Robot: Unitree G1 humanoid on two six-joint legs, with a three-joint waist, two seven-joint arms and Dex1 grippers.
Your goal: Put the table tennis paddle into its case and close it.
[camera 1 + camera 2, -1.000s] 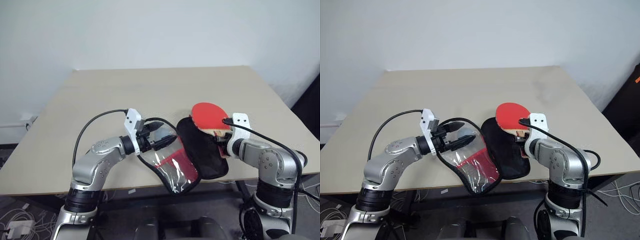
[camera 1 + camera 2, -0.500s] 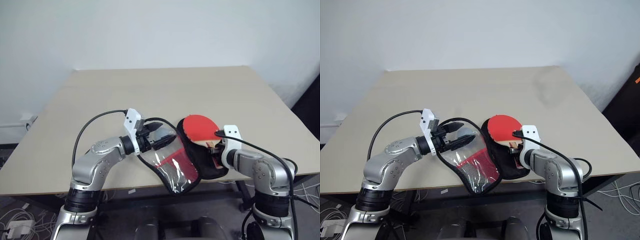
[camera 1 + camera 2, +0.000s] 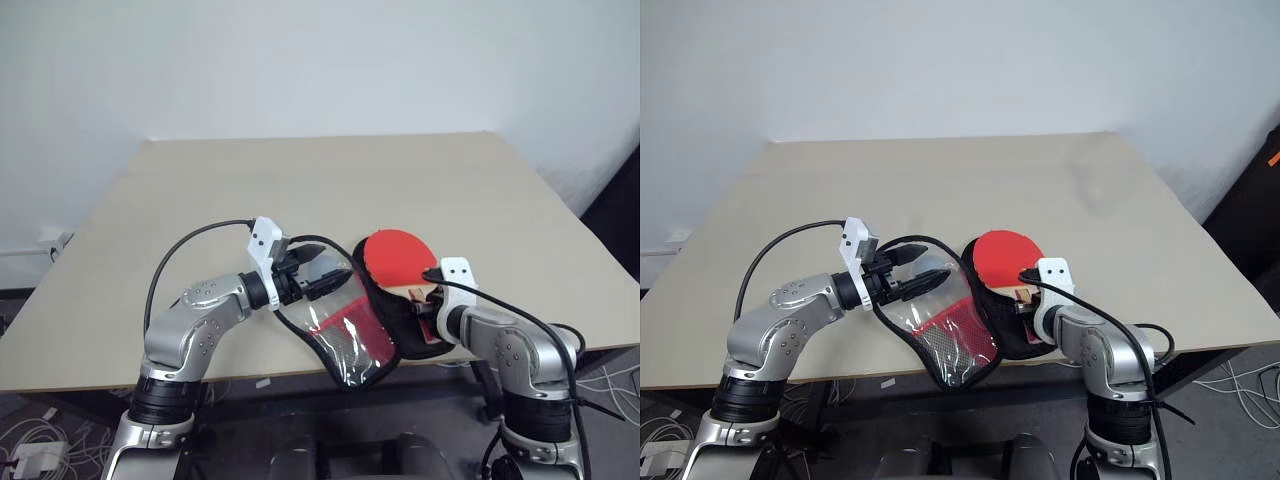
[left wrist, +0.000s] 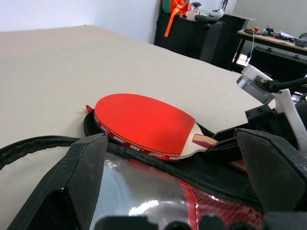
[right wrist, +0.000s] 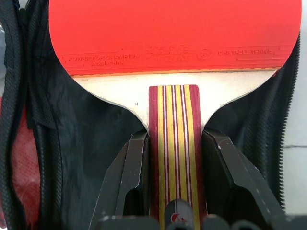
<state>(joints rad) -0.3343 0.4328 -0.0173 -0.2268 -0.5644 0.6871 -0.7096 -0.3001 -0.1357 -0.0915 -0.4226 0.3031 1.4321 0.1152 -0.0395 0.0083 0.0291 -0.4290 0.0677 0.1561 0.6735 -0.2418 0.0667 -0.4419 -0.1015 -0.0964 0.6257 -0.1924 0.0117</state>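
The case lies open at the table's near edge. Its black half rests flat, and its clear half with red print hangs tilted over the edge. My left gripper is open, its fingers spread wide at the clear half's zip rim. The table tennis paddle has a red face and lies low over the black half, with its striped handle toward me. My right gripper is shut on that handle, one finger on each side.
The beige table stretches bare toward a white wall. Its front edge runs just under both arms. Cables trail from both wrists. The left wrist view has dark furniture with clutter beyond the table's far side.
My right gripper has brought the paddle down and nearer, to low over the case's black half. The left gripper and the clear half have stayed still.
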